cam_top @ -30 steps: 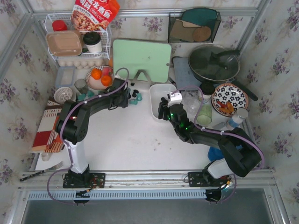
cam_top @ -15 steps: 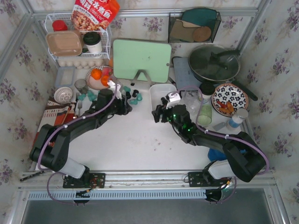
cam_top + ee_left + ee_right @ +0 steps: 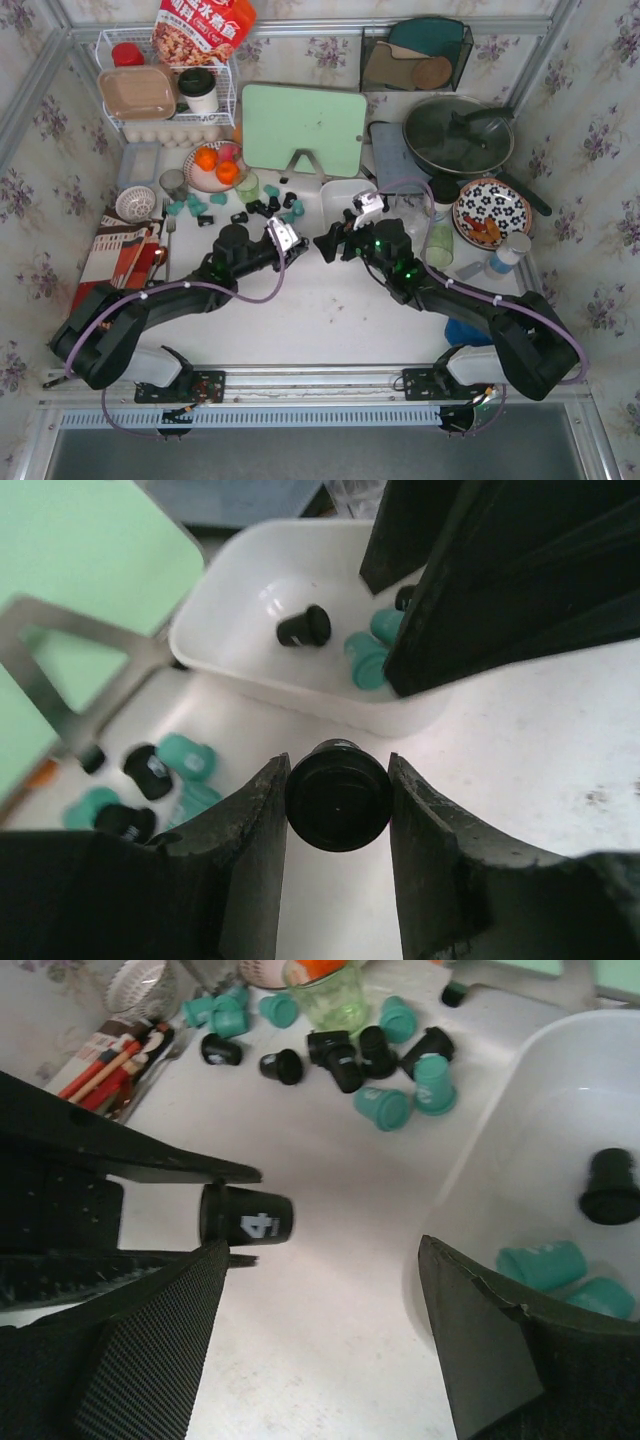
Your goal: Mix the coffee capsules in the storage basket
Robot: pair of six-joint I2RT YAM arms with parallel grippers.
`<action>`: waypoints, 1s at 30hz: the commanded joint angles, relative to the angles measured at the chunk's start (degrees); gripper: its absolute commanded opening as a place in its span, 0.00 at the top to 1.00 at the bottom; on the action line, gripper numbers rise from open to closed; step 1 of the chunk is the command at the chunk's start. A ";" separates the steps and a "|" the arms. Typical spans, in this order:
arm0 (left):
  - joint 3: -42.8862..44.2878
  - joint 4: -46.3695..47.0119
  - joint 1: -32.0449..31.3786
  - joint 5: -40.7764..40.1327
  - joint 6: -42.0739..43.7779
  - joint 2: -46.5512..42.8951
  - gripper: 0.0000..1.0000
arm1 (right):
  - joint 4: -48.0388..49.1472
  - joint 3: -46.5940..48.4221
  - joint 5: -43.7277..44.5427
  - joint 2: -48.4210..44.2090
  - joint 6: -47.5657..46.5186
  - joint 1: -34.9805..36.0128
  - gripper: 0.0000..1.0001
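Note:
My left gripper is shut on a black coffee capsule marked "4" and holds it well above the table, left of the white storage basket. My right gripper is open and empty, in front of the basket's near left corner and facing the left gripper. In the left wrist view the basket holds two black capsules and a few teal ones. Several black and teal capsules lie loose on the table left of the basket.
A green glass and a plate of oranges stand behind the loose capsules. A green cutting board, a pan, a patterned plate, a wire rack and a black mesh basket are further back.
My left arm has come away from the loose pile towards the front right, carrying the black capsule. My right gripper has shifted left, off the basket's front.

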 commanded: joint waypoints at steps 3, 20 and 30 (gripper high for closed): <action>-0.73 10.18 -4.14 -6.95 17.67 2.32 0.63 | 0.12 2.44 -12.16 2.55 4.04 -0.01 0.14; -4.75 15.36 -6.99 -6.32 14.92 -2.94 0.64 | 5.12 2.35 -24.47 5.34 9.87 -2.47 0.12; -4.14 14.67 -7.71 -5.23 14.10 -3.82 0.66 | 6.83 3.01 -28.08 7.54 11.35 -2.58 0.20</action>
